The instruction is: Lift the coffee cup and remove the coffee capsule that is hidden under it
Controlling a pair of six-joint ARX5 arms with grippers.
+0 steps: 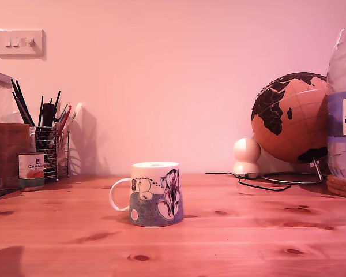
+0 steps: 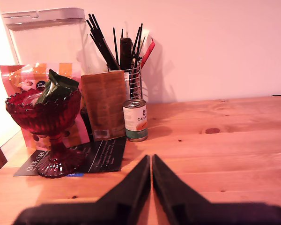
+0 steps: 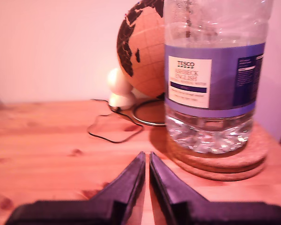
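Coffee cup (image 1: pixel 155 194): inverted on the surface (image 1: pixel 248 242), handle toward the tin can (image 1: pixel 31 171); capsule unseen. My first claw (image 2: pixel 151 161) clenched, empty, facing that can; my second claw (image 3: pixel 146 159) clenched beside the water bottle (image 3: pixel 210 75). Neither visibly nearer

The knotty pine worktop (image 1: pixel 230 242) is carrying a white-and-grey-blue cartoon ceramic mug (image 1: pixel 154 194), small printed tin can (image 1: pixel 31 171), wire pen holder (image 1: pixel 51 153) and cork-coloured globe (image 1: pixel 291 118).

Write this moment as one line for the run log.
coffee cup: upright on table, untouched | capsule: not visible | my first gripper: shut, empty | my second gripper: shut, empty
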